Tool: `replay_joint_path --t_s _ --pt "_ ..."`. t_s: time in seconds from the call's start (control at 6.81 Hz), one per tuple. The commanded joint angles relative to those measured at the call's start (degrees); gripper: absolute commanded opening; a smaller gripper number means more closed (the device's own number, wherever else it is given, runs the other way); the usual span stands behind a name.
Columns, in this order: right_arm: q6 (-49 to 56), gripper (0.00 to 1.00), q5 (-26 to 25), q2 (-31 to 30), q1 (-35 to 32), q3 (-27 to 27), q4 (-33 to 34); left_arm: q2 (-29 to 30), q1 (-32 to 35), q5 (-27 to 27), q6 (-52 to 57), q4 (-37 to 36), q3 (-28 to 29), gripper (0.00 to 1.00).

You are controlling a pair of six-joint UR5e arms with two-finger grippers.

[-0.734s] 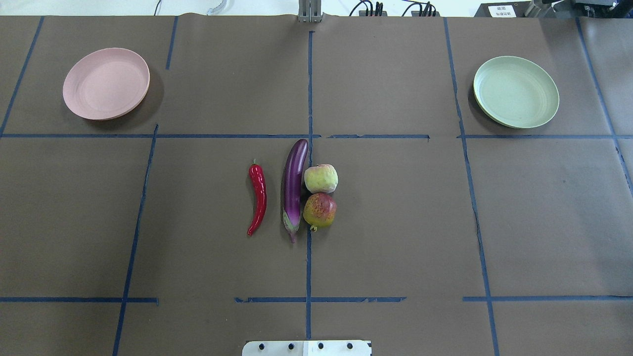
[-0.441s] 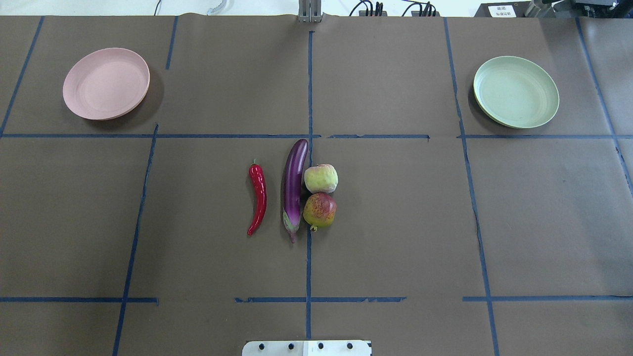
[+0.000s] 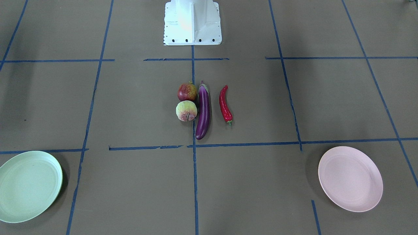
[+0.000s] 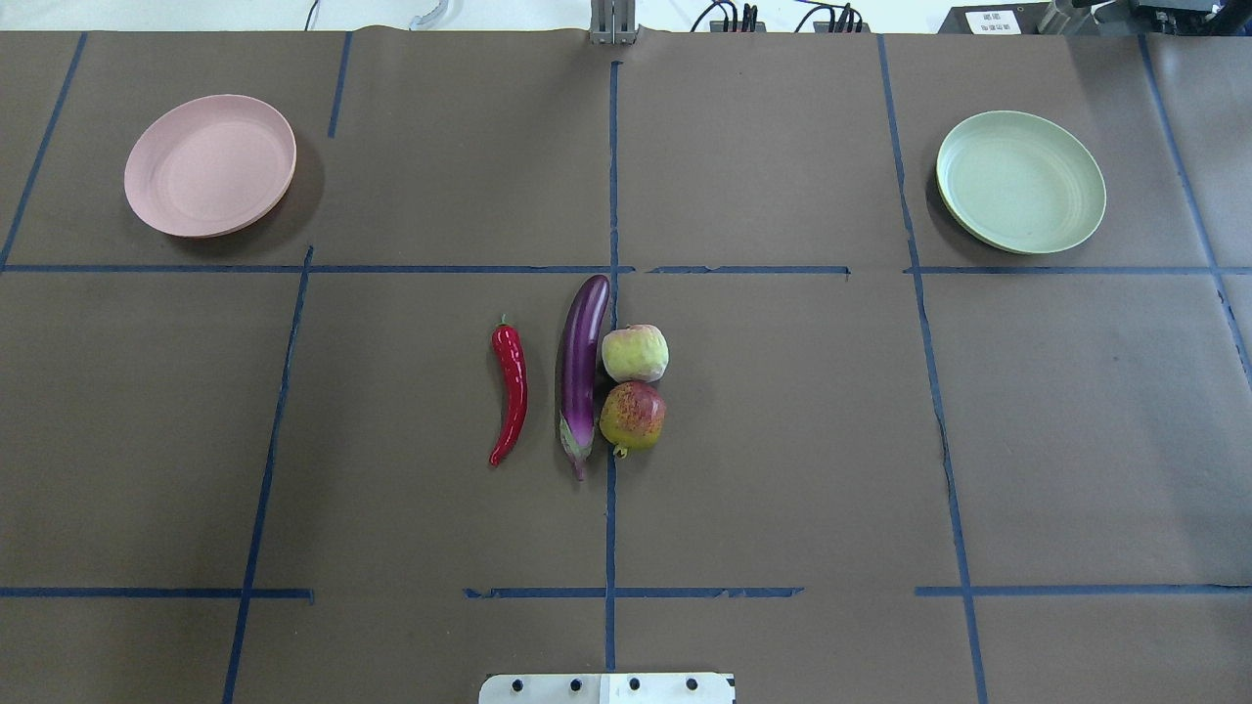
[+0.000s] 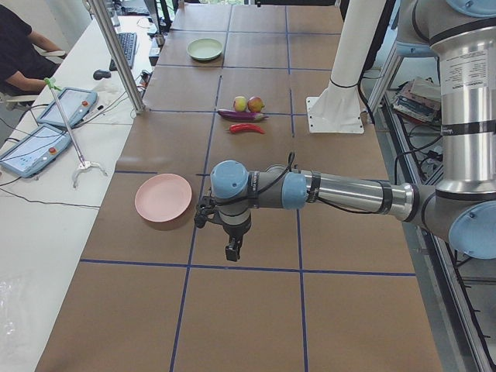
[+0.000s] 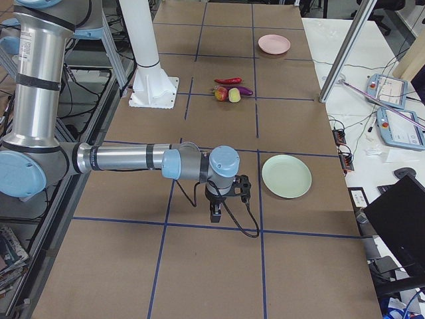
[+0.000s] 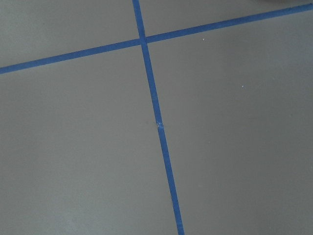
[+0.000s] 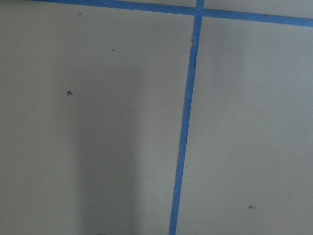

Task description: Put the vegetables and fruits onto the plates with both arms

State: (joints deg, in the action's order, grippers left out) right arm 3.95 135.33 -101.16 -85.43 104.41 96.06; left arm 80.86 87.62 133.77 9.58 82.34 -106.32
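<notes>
In the overhead view, the red chili pepper, the purple eggplant, the apple-like fruit and the pomegranate lie close together at the table's middle. The pink plate sits far left and the mint green plate far right, both empty. My left gripper hangs over bare table near the pink plate. My right gripper hangs near the green plate. I cannot tell whether either is open or shut. Both wrist views show only brown table and blue tape.
The white base block stands at the robot's edge of the table. A side table with tablets, a metal post and a seated person lies beyond the far edge.
</notes>
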Motion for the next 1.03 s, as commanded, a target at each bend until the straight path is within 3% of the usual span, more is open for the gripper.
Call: replay_joint_path --t_s 0.0,0.88 --pt "0.0 1.00 0.0 0.0 0.0 0.1 -0.1 -0.7 0.0 -0.2 -0.1 0.2 -0.2 1.00" --pt "-0.1 1.00 1.6 0.1 0.0 0.5 -0.2 -1.7 -0.1 0.4 -0.5 0.2 -1.0 1.00"
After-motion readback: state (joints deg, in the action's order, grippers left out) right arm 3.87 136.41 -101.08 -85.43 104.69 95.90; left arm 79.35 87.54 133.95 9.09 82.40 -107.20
